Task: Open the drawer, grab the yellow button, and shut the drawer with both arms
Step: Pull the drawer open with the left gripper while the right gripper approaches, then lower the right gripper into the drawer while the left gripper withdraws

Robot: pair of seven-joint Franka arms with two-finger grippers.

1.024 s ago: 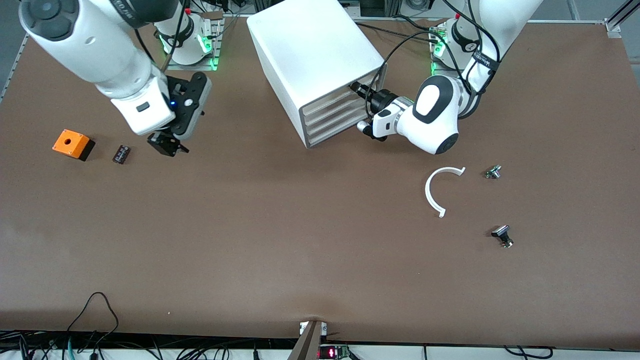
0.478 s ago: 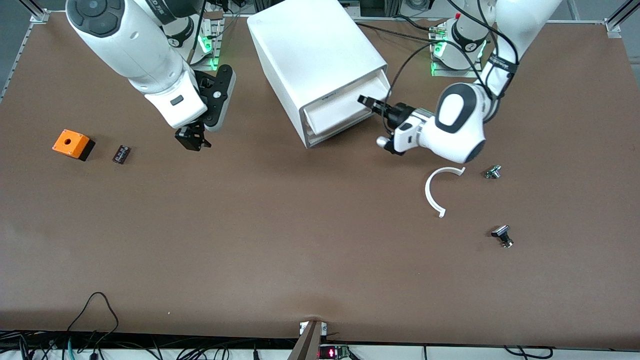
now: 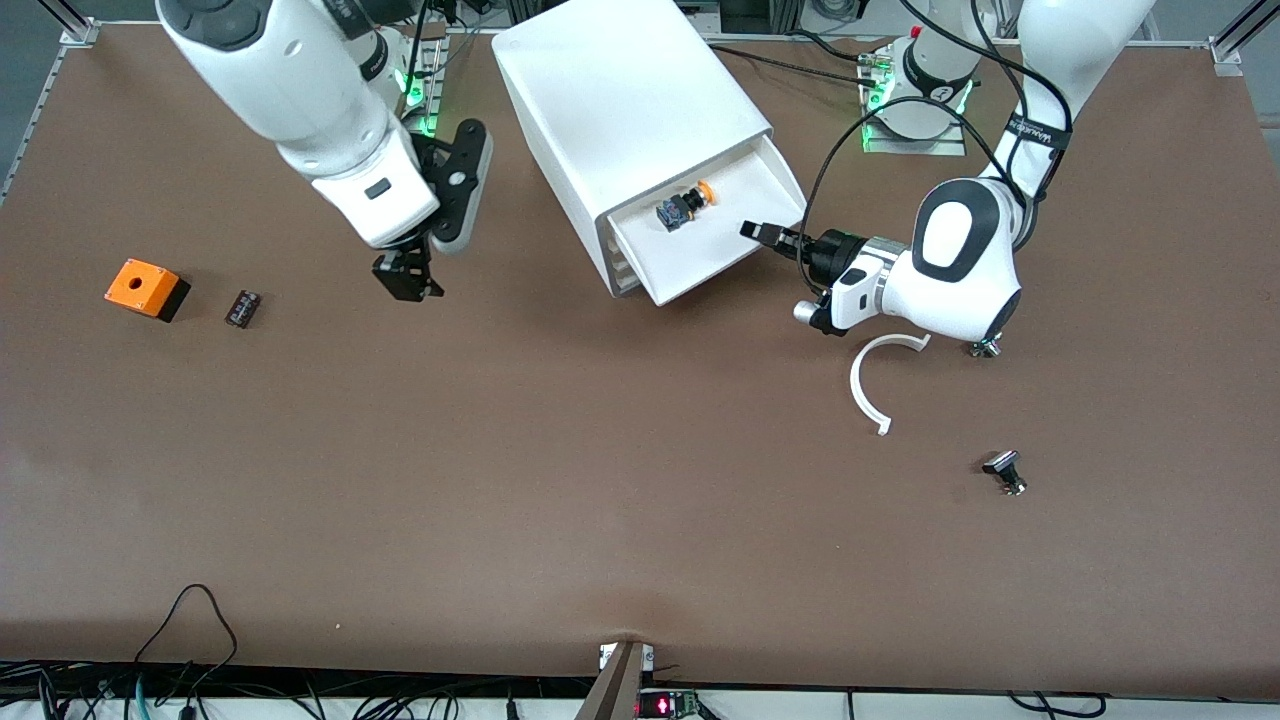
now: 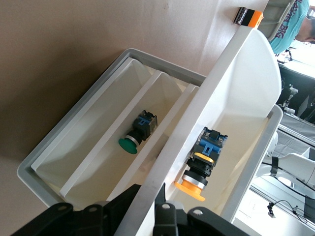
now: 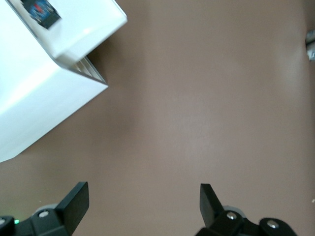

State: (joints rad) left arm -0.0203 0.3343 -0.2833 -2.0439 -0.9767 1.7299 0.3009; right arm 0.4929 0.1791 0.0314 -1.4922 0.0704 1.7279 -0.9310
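drawer [image 3: 700, 255] out, button [image 3: 684, 208] inside | left claw [image 3: 762, 232] pinching drawer | right claw [image 3: 405, 283] spread

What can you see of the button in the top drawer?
The button is a small push button with a round orange mushroom cap, a black collar and a blue-and-black rear block. It lies on its side on the floor of the pulled-out top drawer, untouched. The left gripper is at the drawer's front edge.

The right gripper [image 5: 142, 199], fingers spread, hangs over bare table [image 5: 206, 108] beside the cabinet [image 5: 39, 98].
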